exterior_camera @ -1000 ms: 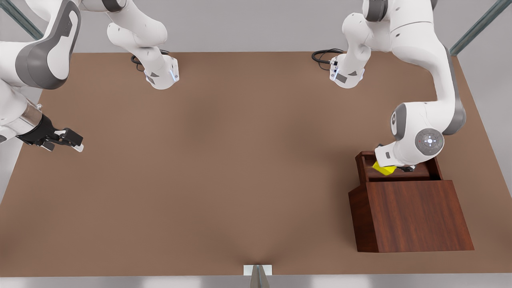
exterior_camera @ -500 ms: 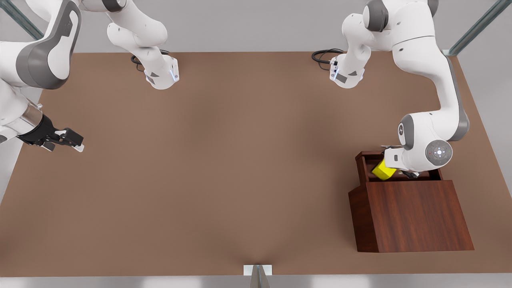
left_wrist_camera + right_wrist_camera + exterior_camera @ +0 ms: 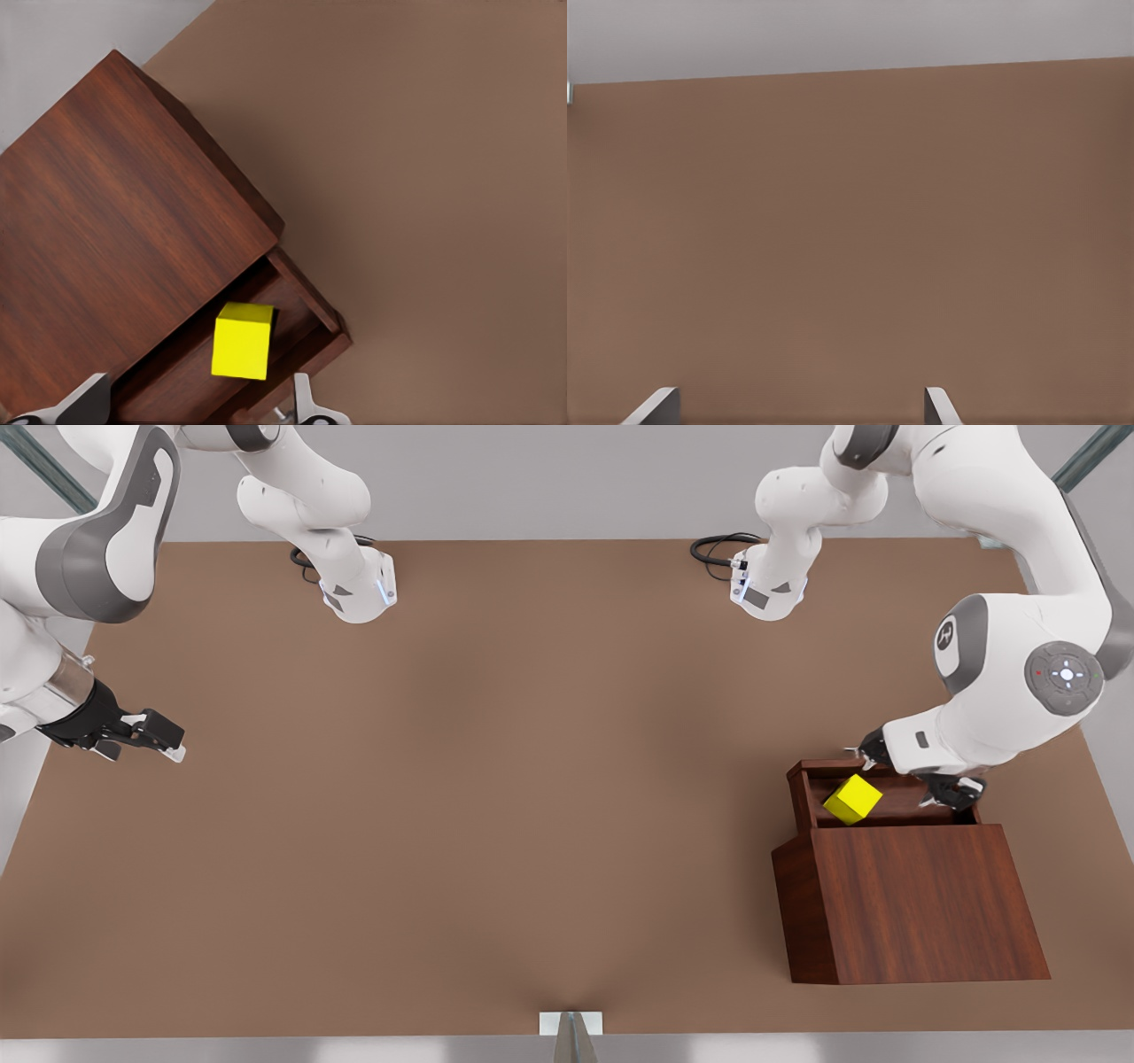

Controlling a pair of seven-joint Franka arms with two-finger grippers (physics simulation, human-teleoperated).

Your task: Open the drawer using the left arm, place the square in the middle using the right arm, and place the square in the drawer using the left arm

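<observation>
The square (image 3: 852,799), a small yellow cube, lies loose inside the open drawer (image 3: 802,788), which is pulled out of the dark wooden cabinet (image 3: 912,903) at the front view's right. My left gripper (image 3: 910,777) hovers open just above the drawer, a little to the right of the cube and not touching it. In the left wrist view the square (image 3: 243,340) rests on the floor of the drawer (image 3: 306,297), below my spread left gripper (image 3: 195,407). My right gripper (image 3: 168,742) waits open near the table's left edge, with nothing in the right gripper (image 3: 796,409) but bare tabletop ahead.
The brown table (image 3: 496,779) stretches wide between the two arms. Both arm bases (image 3: 359,593) stand at the far edge, with black cables beside them. A small white bracket (image 3: 570,1023) sits at the near edge.
My left gripper has let go of the square, which now rests in the drawer, and the left arm has lifted away toward the front view's right. The right arm has not moved.
</observation>
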